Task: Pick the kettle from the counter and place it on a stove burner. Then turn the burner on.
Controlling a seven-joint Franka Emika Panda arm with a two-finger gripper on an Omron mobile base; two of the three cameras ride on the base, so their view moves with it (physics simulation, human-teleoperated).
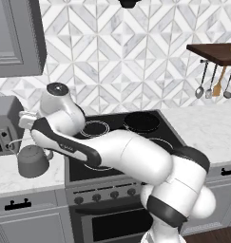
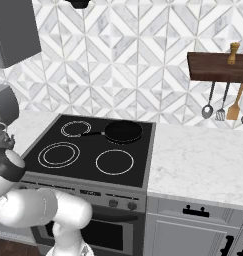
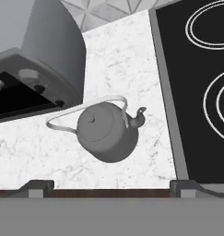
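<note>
Hand view: kettle (image 3: 106,133) rests on the marble tabletop (image 3: 127,55), spout toward 3 o'clock, cooktop (image 3: 196,92) beyond; hand (image 3: 112,186) open above it, fingers apart.

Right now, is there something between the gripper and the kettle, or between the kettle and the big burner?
Nothing visible. The kettle sits below the open gripper on bare counter. The frying pan rests on another burner, not the large one.
</note>
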